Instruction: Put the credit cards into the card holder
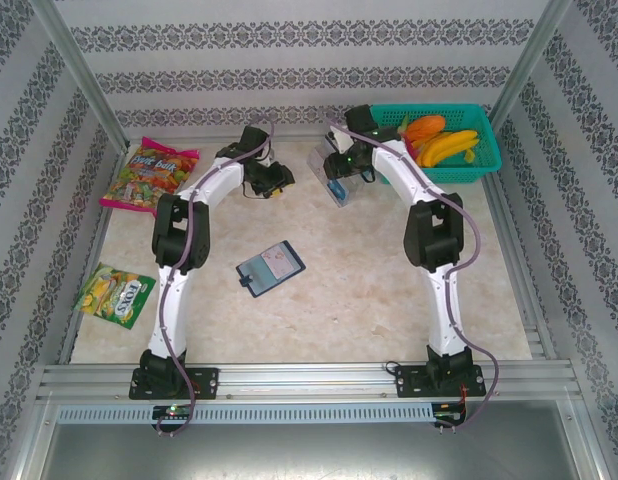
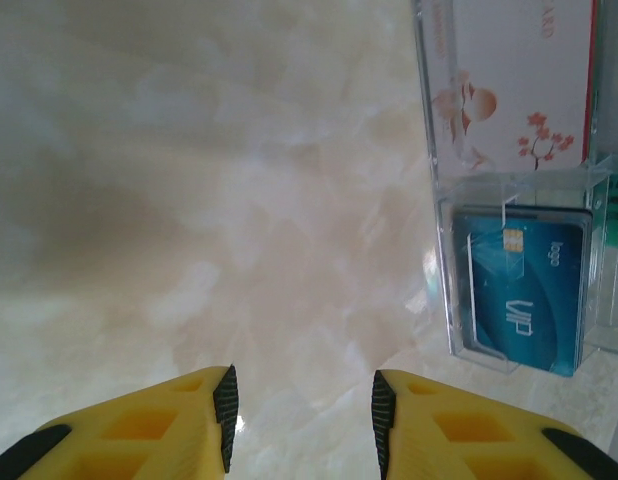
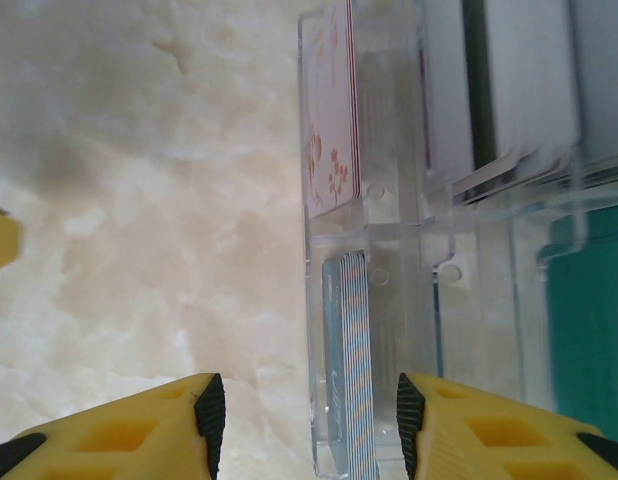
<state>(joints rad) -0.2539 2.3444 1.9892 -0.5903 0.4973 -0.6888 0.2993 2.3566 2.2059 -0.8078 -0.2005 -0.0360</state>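
Aluminium rail (image 1: pixel 309 378) at the near edge carries both arm bases. On the marble-pattern table (image 1: pixel 339 300), a green snack packet (image 1: pixel 115 293) lies near the left edge.

The dark navy card holder (image 1: pixel 271 268) lies flat mid-table, well apart from both grippers. Its upper face is pale; whether that is a card cannot be told.

Further back:
- The left gripper (image 2: pixel 301 400) hangs over bare table with its yellow fingers apart and nothing between them.
- The right gripper (image 3: pixel 307 410) has its fingers set apart and is gripping nothing. It is just before the clear acrylic stand (image 3: pixel 384 250).
- The stand holds the credit cards: a blue VIP card (image 2: pixel 524 300), a pink floral card (image 2: pixel 509 90) and a stack of white cards (image 3: pixel 519 80).

At the far edge are a sweets bag (image 1: pixel 149 176) on the left and a teal basket (image 1: pixel 486 160) with bananas (image 1: pixel 447 147) on the right.
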